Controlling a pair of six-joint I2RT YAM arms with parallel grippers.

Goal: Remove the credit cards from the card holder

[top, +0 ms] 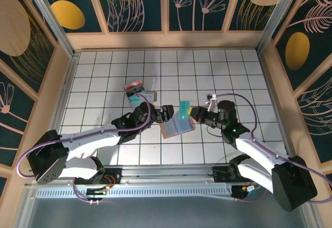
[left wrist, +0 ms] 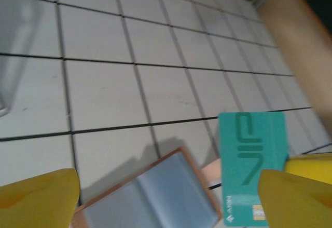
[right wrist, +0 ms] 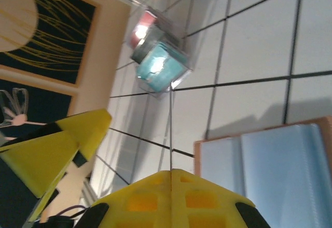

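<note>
Over white grid-tiled table [top: 104, 72]: seeing card holder [top: 175, 128] lying open flat at centre, long axis running roughly left-right. Pinching teal credit card [left wrist: 252, 160] with right gripper [right wrist: 171, 186], jaws closed on it, long axis upright, chip end down, just above holder. Hovering left gripper [left wrist: 167, 194] wide-open beside card, gripping nothing.

The card holder [top: 175, 128] lies opened on the table [top: 104, 82], between the two arms. Left of it sits the left gripper [top: 167, 112], jaws apart. To its right, the right gripper [right wrist: 171, 176] pinches a credit card [top: 183, 109] upright over the holder's right half; whether the card touches the holder is unclear. A plastic box [top: 138, 92] lies behind the holder, to the left.
</note>
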